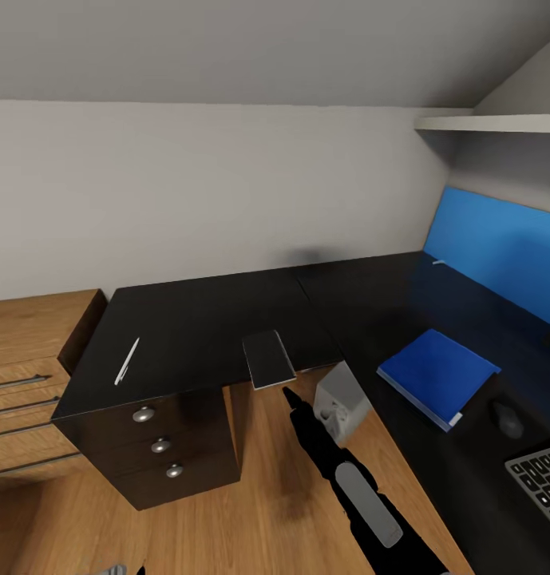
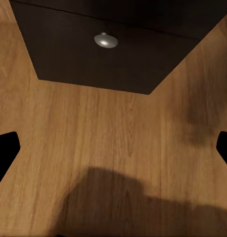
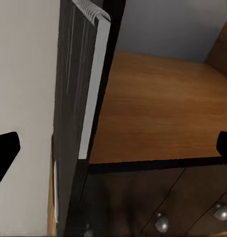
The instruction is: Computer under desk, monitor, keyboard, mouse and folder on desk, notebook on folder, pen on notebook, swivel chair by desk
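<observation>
Far left, a light wooden drawer cabinet point(image 1: 27, 375) stands against the end of the desk point(image 1: 219, 319). On that left wing of the black desk the white pen point(image 1: 127, 361) lies alone, tilted, near the front edge above the drawers with round silver knobs point(image 1: 144, 414).

Centre: the dark notebook point(image 1: 268, 358) overhangs the desk's front edge, tilted. The right gripper point(image 1: 284, 391) reaches up to the notebook's near edge — from the head view I cannot tell whether the fingers are closed on it. In the right wrist view the notebook point(image 3: 86, 84) stands edge-on close before the camera, spiral binding visible, with both fingertips point(image 3: 5, 148) wide at the frame's sides; grip cannot be judged. The white computer point(image 1: 344, 402) sits on the wooden floor just under the desk's inner corner, beside the arm.

Right wing: the blue folder point(image 1: 438, 374) lies flat on the desk, the black mouse point(image 1: 507, 418) just beside it, then the keyboard point(image 1: 542, 479) at the frame's edge. A blue wall panel point(image 1: 506, 247) runs behind.

Left wrist view — fingertips point(image 2: 4, 153) spread apart, nothing between, over floor facing a drawer knob point(image 2: 106, 40).
</observation>
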### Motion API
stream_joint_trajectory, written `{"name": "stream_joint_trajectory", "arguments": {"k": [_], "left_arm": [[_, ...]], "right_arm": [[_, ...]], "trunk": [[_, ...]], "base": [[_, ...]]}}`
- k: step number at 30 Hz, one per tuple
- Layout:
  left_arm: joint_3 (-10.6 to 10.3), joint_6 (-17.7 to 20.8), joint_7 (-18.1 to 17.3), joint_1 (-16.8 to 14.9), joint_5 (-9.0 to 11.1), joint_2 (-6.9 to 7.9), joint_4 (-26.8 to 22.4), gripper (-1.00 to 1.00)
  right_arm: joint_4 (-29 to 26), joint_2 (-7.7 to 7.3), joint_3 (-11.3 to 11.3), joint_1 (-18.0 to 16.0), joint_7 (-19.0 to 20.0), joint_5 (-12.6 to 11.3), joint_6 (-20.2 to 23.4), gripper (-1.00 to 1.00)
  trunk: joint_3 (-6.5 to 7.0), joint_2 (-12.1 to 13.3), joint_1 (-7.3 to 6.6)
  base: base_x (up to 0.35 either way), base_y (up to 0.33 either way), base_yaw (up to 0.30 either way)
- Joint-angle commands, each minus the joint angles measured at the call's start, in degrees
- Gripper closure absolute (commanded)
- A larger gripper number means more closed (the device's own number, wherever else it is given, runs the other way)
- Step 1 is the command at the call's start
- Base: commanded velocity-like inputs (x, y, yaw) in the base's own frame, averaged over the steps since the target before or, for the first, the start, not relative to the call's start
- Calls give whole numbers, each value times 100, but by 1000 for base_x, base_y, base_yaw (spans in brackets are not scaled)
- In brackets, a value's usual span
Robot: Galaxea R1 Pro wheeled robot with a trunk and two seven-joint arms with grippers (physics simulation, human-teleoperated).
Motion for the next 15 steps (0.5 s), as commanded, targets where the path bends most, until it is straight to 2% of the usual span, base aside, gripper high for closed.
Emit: {"name": "stream_joint_trajectory", "arguments": {"k": [1,7,15], "left_arm": [[-10,13,36,0,33,5,10,-100],[-10,6,33,0,25,4,39,-100],[-11,0,27,0,18,4,48,-100]], "right_arm": [[6,0,74,-2,75,-53,8,-100],[18,1,164,-2,134,-55,11,-100],[22,-17,181,-2,132,-64,13,-100]], "trunk": [[-4,-2,0],[-3,-2,0],[-3,-2,0]], "base": [[0,0,2],[31,0,1],[146,0,0]]}}
